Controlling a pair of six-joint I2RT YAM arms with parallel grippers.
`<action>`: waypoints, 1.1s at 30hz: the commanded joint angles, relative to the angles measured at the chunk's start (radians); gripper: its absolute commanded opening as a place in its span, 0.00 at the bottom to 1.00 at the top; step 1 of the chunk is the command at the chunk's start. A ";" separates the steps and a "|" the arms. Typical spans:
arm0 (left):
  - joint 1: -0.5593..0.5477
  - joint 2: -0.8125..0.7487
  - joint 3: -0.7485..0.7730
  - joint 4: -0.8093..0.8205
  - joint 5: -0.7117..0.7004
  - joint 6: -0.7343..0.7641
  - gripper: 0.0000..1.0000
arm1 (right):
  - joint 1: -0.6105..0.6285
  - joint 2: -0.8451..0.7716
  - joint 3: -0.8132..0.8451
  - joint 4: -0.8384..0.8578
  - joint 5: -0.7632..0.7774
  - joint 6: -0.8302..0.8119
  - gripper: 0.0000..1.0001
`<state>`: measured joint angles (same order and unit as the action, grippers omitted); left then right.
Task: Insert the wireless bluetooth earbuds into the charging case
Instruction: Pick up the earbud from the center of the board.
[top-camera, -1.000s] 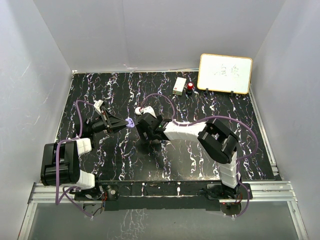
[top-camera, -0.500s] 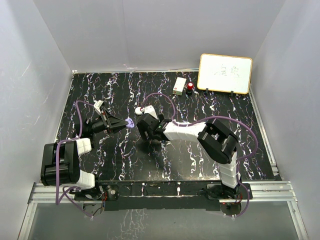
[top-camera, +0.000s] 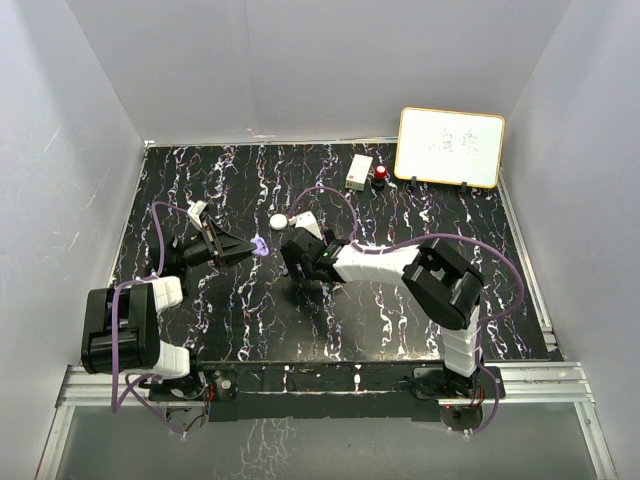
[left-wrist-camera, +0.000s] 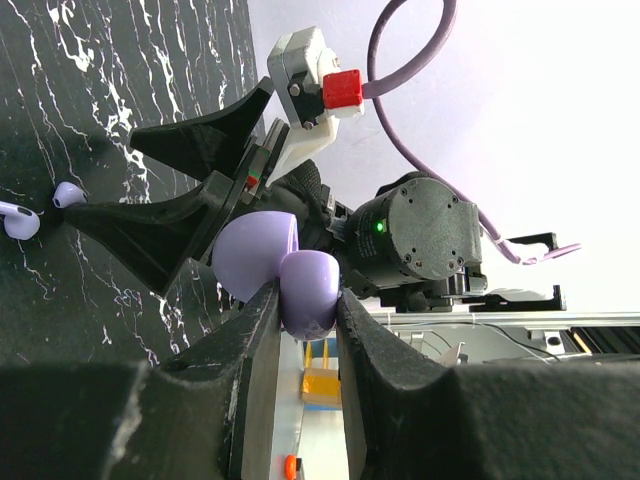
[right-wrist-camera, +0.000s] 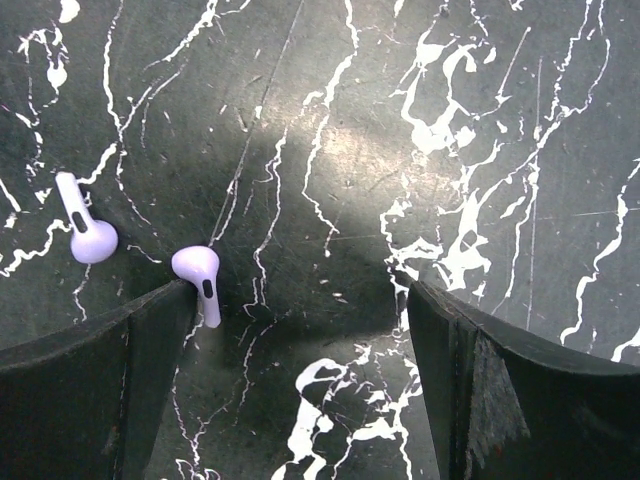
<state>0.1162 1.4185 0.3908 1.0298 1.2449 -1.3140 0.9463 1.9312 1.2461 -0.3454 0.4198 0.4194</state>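
My left gripper (top-camera: 250, 247) is shut on an open purple charging case (left-wrist-camera: 256, 250), held above the table left of centre; its fingers (left-wrist-camera: 258, 330) pinch one half of the case. Two purple earbuds lie on the black marbled table under my right gripper (top-camera: 301, 263). In the right wrist view one earbud (right-wrist-camera: 88, 235) lies at the left, and the other (right-wrist-camera: 199, 275) rests against the inner side of the left finger (right-wrist-camera: 130, 350). The right gripper (right-wrist-camera: 300, 330) is open, pointing down, with bare table between its fingers. Both earbuds (left-wrist-camera: 20, 221) also show in the left wrist view.
A small white round case (top-camera: 278, 222) lies just behind the right gripper. At the back stand a white box (top-camera: 359, 172), a red knob (top-camera: 381, 175) and a framed whiteboard (top-camera: 450, 147). Purple cables loop over both arms. White walls surround the table (top-camera: 450, 230).
The right gripper has shifted slightly right. The left arm holds the purple case still.
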 joint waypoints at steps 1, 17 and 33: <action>0.007 -0.043 0.011 -0.001 0.018 0.015 0.00 | -0.011 -0.041 -0.025 -0.053 0.019 -0.027 0.87; 0.007 -0.045 0.005 0.003 0.017 0.016 0.00 | -0.009 -0.105 -0.033 0.096 -0.223 -0.148 0.79; 0.007 -0.046 0.006 -0.007 0.018 0.016 0.00 | -0.016 -0.038 -0.010 0.162 -0.241 -0.196 0.53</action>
<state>0.1162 1.4120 0.3908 1.0195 1.2446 -1.3083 0.9394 1.8805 1.2007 -0.2497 0.1783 0.2432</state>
